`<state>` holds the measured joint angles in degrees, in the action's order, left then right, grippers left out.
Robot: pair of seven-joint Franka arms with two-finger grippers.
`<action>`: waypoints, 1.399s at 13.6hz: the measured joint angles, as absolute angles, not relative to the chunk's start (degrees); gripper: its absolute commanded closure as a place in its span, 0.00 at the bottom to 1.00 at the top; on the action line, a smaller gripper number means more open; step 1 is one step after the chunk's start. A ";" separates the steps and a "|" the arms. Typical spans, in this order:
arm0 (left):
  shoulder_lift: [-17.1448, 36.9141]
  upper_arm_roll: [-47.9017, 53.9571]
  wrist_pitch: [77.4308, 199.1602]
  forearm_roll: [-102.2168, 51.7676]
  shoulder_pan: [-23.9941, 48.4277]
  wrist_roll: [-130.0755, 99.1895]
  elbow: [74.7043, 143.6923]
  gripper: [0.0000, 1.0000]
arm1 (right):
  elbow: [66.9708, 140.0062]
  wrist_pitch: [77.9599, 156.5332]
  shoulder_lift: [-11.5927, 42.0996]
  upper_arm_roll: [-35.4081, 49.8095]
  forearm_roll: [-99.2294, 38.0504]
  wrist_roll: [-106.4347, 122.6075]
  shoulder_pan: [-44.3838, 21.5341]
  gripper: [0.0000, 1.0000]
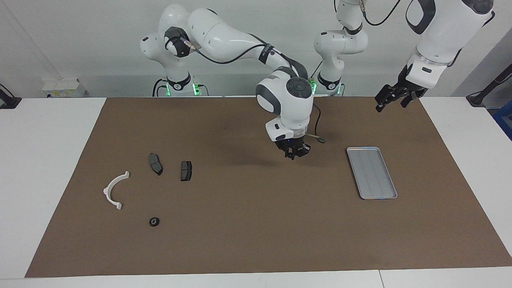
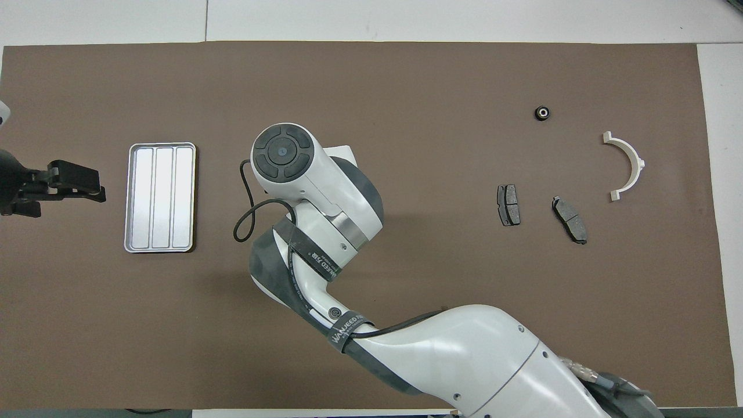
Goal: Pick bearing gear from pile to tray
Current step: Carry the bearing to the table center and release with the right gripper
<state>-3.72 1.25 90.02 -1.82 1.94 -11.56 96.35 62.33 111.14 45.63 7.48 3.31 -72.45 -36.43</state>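
Stock on the tabletop (image 1: pixel 256 224), listed from the robots' side outward. Left gripper (image 1: pixel 394 98): one, waiting in the air at the left arm's end of the tabletop, beside the tray, fingers spread and holding nothing. Right gripper (image 1: pixel 295 151): one, hanging over bare tabletop between the pile and the tray, closer to the tray, fingers nearly closed; whether a small part sits between them cannot be made out. Tray (image 1: pixel 372 172): one, silver-grey, ribbed, toward the left arm's end, nothing in it. Pile, toward the right arm's end, four loose parts lying apart from one another: brake pads, two, dark grey, one (image 1: pixel 155 163) beside the other (image 1: pixel 186 170); white arc (image 1: pixel 107 191), one, a little farther from the robots; black round piece (image 1: pixel 154 221), one, farthest of all, which looks like a bearing gear not yet picked. Step in hand, by judgement: the carry toward the tray, if the right gripper has a gear. Next move calls for: bringing the right gripper over the tray, lowering it close to the ribbed floor, then parting the fingers so a small round part does not roll out over the low rim.
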 measured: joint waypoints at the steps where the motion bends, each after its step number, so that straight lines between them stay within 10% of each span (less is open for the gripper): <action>1: -3.72 1.25 90.02 -1.82 1.94 -11.56 96.35 0.00 | 62.60 112.73 46.72 7.30 3.49 -72.45 -36.35 1.00; 8: -3.72 1.25 90.02 -1.82 1.94 -11.56 96.35 0.00 | 63.62 118.60 50.34 6.99 5.67 -72.45 -36.61 1.00; 9: -3.72 1.25 90.02 -1.82 1.94 -11.56 96.35 0.00 | 63.63 118.64 50.41 6.99 5.70 -72.45 -36.76 0.72; 10: -3.72 1.25 90.02 -1.82 1.94 -11.56 96.35 0.00 | 63.62 118.65 50.40 6.99 5.70 -72.45 -36.86 0.01; 19: -3.76 2.30 90.31 -1.83 2.19 -11.58 96.35 0.00 | 60.93 107.34 43.40 6.13 5.97 -65.66 -31.34 0.00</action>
